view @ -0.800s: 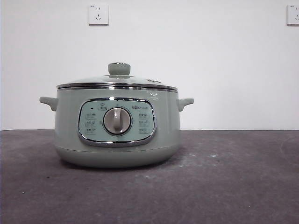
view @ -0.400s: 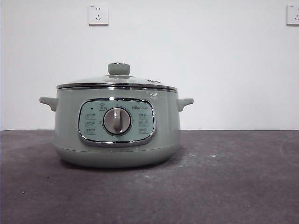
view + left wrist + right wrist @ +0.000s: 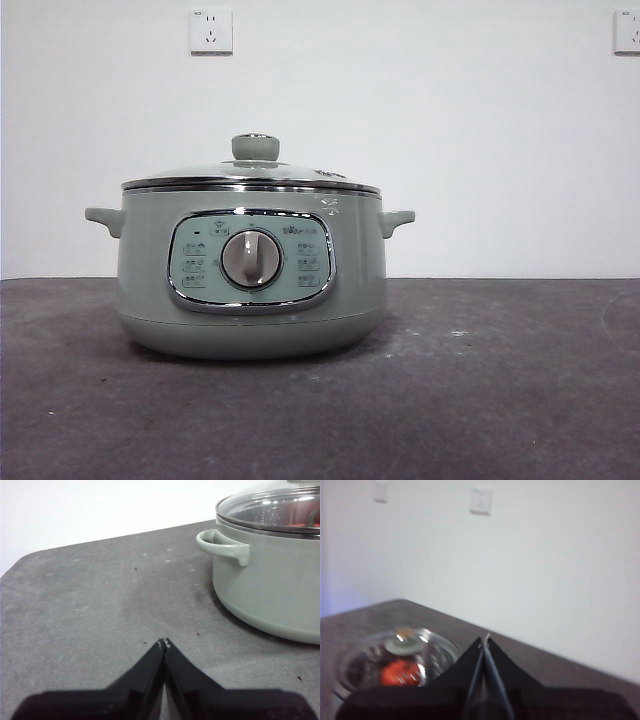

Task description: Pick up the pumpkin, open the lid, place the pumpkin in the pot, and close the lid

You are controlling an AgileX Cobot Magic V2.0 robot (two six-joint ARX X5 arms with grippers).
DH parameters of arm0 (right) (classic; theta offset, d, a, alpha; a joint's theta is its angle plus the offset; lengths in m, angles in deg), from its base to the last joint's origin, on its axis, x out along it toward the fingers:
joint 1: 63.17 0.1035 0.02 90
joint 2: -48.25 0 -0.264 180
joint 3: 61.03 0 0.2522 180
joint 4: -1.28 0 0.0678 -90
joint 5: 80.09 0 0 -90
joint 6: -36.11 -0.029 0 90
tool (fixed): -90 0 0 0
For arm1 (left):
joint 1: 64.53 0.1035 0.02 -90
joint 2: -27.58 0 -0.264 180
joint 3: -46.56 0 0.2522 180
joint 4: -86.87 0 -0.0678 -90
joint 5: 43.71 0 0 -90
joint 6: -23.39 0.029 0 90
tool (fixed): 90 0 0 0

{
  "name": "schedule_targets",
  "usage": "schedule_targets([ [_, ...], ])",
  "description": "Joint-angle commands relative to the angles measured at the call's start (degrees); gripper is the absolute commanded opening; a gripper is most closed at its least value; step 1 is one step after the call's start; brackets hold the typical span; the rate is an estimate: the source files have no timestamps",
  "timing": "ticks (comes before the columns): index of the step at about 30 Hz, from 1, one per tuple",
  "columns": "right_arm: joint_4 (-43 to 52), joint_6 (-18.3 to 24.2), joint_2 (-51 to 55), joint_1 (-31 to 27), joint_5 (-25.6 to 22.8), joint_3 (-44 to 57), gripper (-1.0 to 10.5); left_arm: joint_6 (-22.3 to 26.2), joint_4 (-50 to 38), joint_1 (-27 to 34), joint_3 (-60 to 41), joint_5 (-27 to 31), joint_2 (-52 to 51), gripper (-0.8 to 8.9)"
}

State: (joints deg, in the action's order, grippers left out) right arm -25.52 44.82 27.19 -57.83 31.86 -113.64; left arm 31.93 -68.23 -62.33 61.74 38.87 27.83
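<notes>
The sage-green pot [image 3: 250,270] stands on the dark table, left of centre in the front view, with the lid [image 3: 250,175] closed on it and its knob [image 3: 255,147] on top. The orange pumpkin [image 3: 400,672] shows inside the pot through the glass lid [image 3: 395,655] in the right wrist view; a red-orange patch [image 3: 300,525] also shows under the lid in the left wrist view. My left gripper [image 3: 164,642] is shut and empty, low over the table beside the pot's side handle [image 3: 222,545]. My right gripper [image 3: 485,639] is shut and empty, raised above and beside the pot.
Dark grey table [image 3: 500,400] with a white wall behind. Wall sockets [image 3: 211,31] sit high on the wall. The table's rounded edge [image 3: 30,560] shows in the left wrist view.
</notes>
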Motion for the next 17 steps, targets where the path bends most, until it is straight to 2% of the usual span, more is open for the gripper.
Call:
schedule_targets([
  [1, 3.1, -3.1, 3.9, 0.0, -4.8, 9.6, 0.0, -0.1, 0.5, 0.1, -0.7, -0.3, -0.2, -0.03],
  [6, 6.4, -6.3, 10.9, 0.0, -13.1, 21.2, 0.0, -0.1, 0.5, 0.1, -0.7, -0.3, -0.2, -0.03],
  [9, 7.7, -6.9, 14.5, 0.0, -16.0, 26.5, 0.0, -0.1, 0.5, 0.1, -0.7, -0.3, -0.2, -0.03],
  [17, 8.1, -10.0, 19.7, 0.0, -16.4, 36.2, 0.0, -0.1, 0.5, 0.1, -0.7, -0.3, -0.2, -0.03],
])
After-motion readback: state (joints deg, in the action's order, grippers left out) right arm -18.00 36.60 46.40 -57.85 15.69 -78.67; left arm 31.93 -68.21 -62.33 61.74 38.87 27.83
